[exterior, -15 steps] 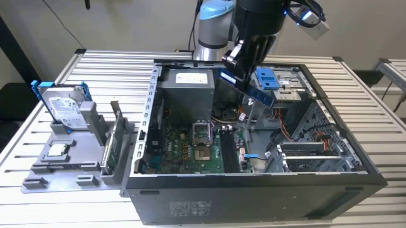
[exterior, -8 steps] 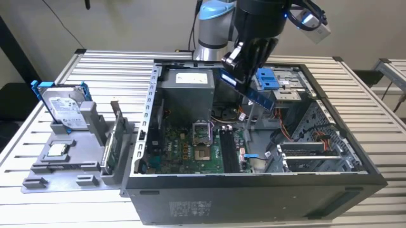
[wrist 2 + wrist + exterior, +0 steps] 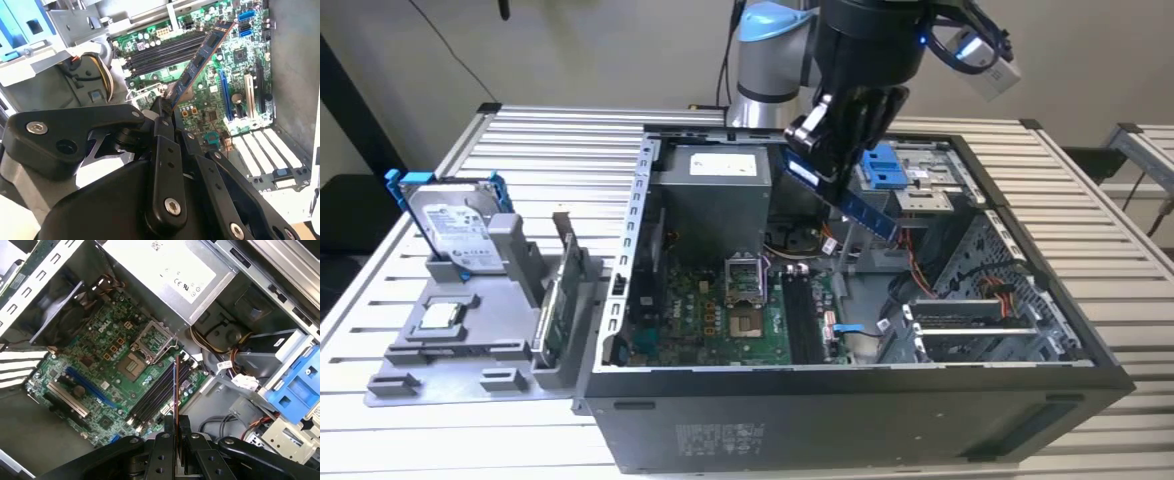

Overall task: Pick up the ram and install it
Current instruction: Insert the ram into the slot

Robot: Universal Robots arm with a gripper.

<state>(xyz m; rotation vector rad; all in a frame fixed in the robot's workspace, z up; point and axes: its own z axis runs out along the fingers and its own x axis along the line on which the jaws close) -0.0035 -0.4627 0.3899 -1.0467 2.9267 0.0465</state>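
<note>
Robot's claw (image 3: pixel 817 150) is clamped near the middle of the ram (image 3: pixel 865 205), upper centre of the exterior view, above the open PC case (image 3: pixel 854 400). The stick hangs tilted, one end lower & toward frame right, touching nothing.

Risks, as I judge them:
- Held near the middle only, so it could pivot or slip in the grip under push force.
- Tilted vs. the black memory slots (image 3: pixel 798 300) on the motherboard (image 3: pixel 707 330), so one corner may enter first, jam, or scrape contacts.
- Slots sit just beside the open CPU socket (image 3: pixel 744 285). An off-line descent could strike it or nearby cables.
- Notch direction & latch state: can't tell. Either wrong means no seat.

Labels: white sticker on PSU (image 3: pixel 714 165), another on the hard drive (image 3: pixel 454 225), frame left, standing in a grey holder on the desk (image 3: pixel 534 140). Print too small to make out.
</note>
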